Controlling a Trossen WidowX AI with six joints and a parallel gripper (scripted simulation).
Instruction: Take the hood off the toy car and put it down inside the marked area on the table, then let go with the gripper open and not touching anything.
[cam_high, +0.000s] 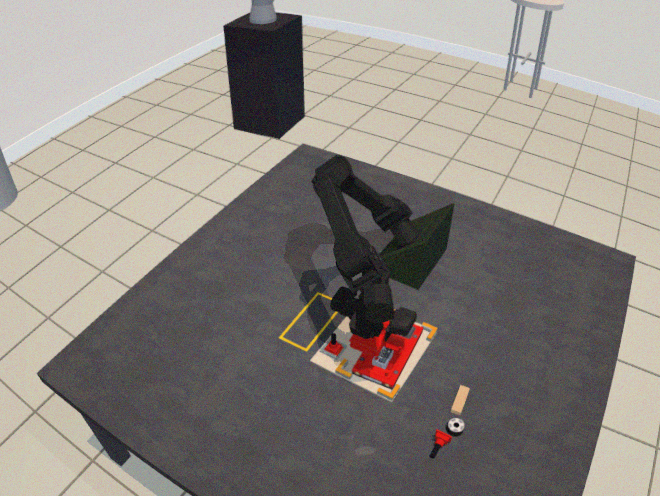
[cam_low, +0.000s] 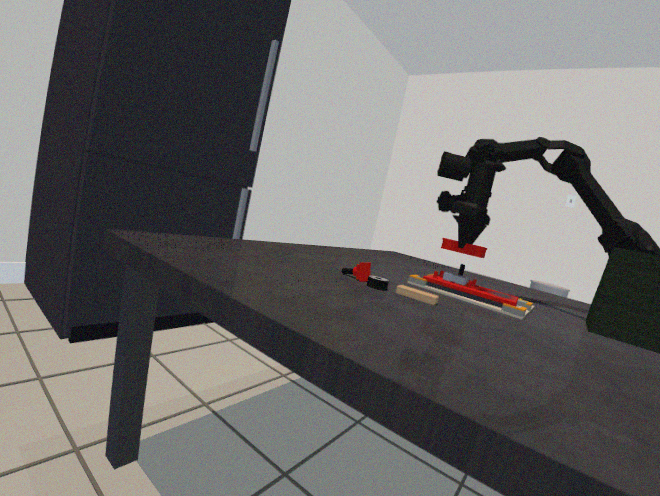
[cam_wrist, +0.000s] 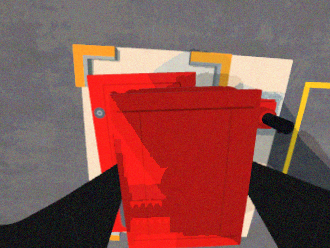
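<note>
The hood, a flat red panel (cam_low: 477, 251) (cam_wrist: 200, 150), is held level or nearly so in the air above the toy car. My gripper (cam_low: 463, 244) (cam_wrist: 182, 168) is shut on it, with one dark finger at each side edge. The red toy car (cam_high: 403, 352) (cam_low: 493, 294) (cam_wrist: 101, 137) sits below, its grey engine block (cam_high: 383, 357) uncovered. The marked area, a yellow outline (cam_high: 299, 315) (cam_wrist: 320, 85), lies on the table beside the car's board. The hood is not over it. The arm hides the outline's far right corner and the fingertips in the top view.
A cream board (cam_high: 323, 361) with orange corner brackets bears the car and a red piece with a black stick (cam_high: 333, 347). A wooden block (cam_high: 460, 400) (cam_low: 417, 294), a wheel (cam_high: 456, 425) (cam_low: 377, 282) and a red-and-black piece (cam_high: 441, 438) (cam_low: 362, 272) lie apart. A dark green block (cam_high: 426, 261) stands near the arm's base.
</note>
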